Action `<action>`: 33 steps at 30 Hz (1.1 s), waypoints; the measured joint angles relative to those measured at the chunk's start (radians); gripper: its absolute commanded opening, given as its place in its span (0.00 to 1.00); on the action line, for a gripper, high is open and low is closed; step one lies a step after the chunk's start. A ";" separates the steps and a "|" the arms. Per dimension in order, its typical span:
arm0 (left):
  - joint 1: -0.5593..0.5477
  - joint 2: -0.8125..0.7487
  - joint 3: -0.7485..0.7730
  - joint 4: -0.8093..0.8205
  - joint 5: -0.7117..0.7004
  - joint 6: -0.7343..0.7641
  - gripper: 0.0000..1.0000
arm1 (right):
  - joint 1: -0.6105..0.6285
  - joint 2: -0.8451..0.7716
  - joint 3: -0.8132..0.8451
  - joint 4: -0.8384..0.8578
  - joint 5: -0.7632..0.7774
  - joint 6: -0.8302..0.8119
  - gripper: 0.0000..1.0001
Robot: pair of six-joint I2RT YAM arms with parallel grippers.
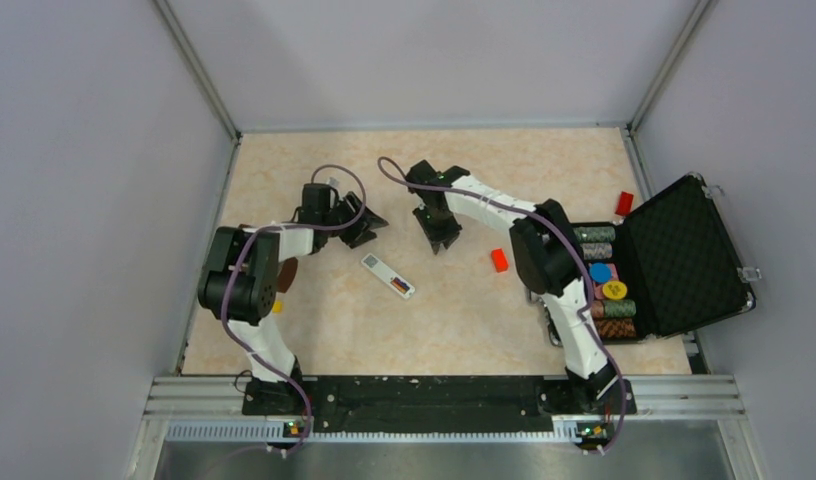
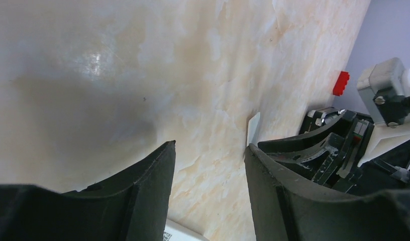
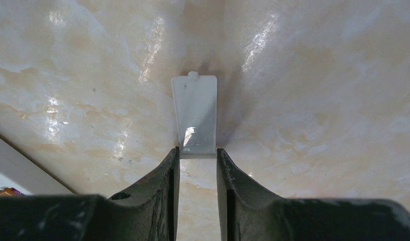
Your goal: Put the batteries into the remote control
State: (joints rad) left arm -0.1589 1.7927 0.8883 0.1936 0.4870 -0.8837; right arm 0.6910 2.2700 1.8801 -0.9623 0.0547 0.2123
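Note:
The white remote control (image 1: pixel 388 276) lies slanted mid-table, back up. Dark and orange-brown batteries (image 1: pixel 400 286) show in its open compartment. In the right wrist view, my right gripper (image 3: pixel 197 149) has its fingertips closed against the two side edges of a small loose white plate (image 3: pixel 194 113), at its near end; the plate lies flat on the table. In the top view this gripper (image 1: pixel 441 243) points down, behind and right of the remote. My left gripper (image 1: pixel 369 225) hovers open behind the remote. Its jaws (image 2: pixel 209 145) hold nothing, and a remote corner (image 2: pixel 180 233) shows below them.
A red block (image 1: pixel 499 260) lies right of the remote and another (image 1: pixel 624 203) sits by an open black case (image 1: pixel 684 255) holding chip stacks (image 1: pixel 604 275). A brown disc (image 1: pixel 287 272) and a yellow piece (image 1: pixel 277 307) lie beside the left arm. Walls enclose the table.

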 measured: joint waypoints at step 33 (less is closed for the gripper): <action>-0.096 0.111 0.002 0.306 0.201 -0.129 0.59 | -0.020 -0.127 -0.068 0.128 -0.303 0.025 0.25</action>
State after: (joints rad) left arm -0.2546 1.9034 0.8906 0.4992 0.6884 -1.0126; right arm 0.6712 2.1433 1.8118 -0.8345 -0.2481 0.2371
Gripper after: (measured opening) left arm 0.620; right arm 0.275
